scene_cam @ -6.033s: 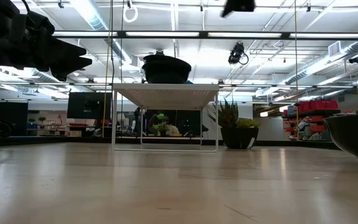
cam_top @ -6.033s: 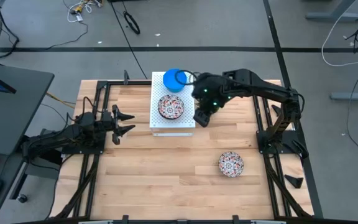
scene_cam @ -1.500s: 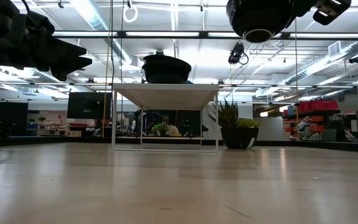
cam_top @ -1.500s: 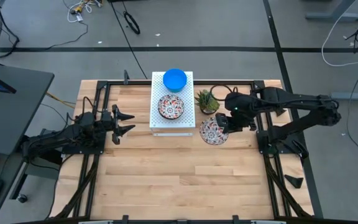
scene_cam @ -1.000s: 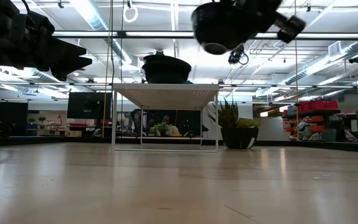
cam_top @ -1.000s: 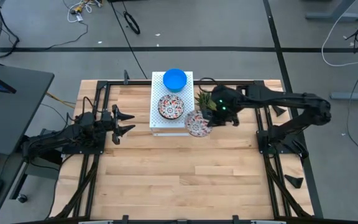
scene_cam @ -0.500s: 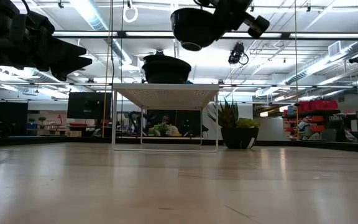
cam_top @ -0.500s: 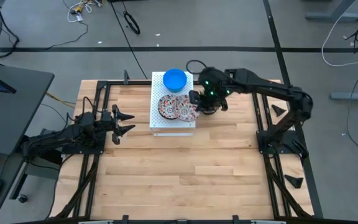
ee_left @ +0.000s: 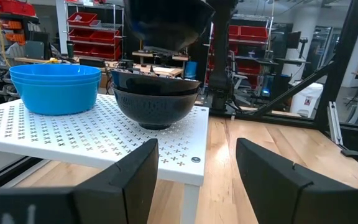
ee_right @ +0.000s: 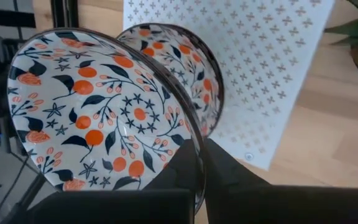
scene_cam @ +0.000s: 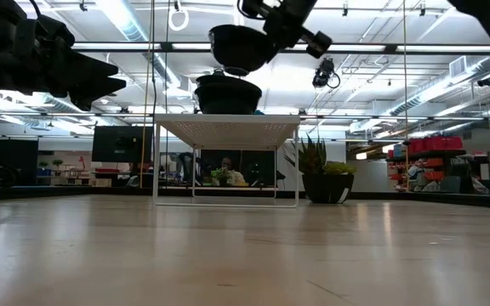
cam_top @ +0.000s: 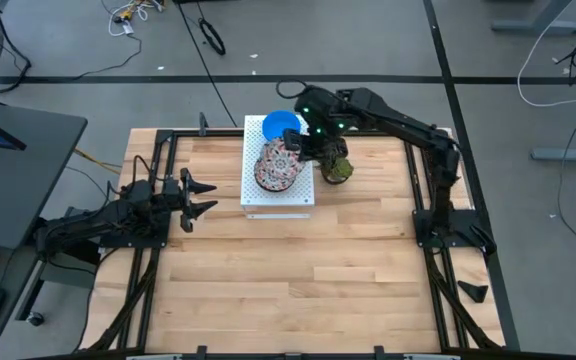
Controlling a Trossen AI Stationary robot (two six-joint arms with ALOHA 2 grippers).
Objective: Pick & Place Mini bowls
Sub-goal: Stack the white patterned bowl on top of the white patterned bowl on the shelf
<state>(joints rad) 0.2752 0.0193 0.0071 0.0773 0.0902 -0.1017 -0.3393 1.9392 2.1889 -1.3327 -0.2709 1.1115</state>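
A white perforated box stands at the table's far middle. On its top rest stacked blue mini bowls and, nearer, floral mini bowls. Just above these floral bowls hangs another floral mini bowl, with my right gripper shut on it; in the low view this bowl is clear of the stack. My left gripper waits open, well above the table left of the box, with nothing between its fingers. My right gripper pinches the floral bowl's rim on the side toward the table's right, one finger inside the bowl and one outside. The fingers come from the table's right, slanting down. The bowl is lifted clear, slightly tilted, over the floral bowls on the box.
A small green potted plant stands on the table right beside the box, under my right arm. Black frame rails run along the table's left, right and far sides. Bare wood fills the near half.
My right gripper has carried the floral bowl toward the table's left and far edge, from beside the box's right side, past the plant, to over the floral bowls on the box. It has stayed shut on the rim.
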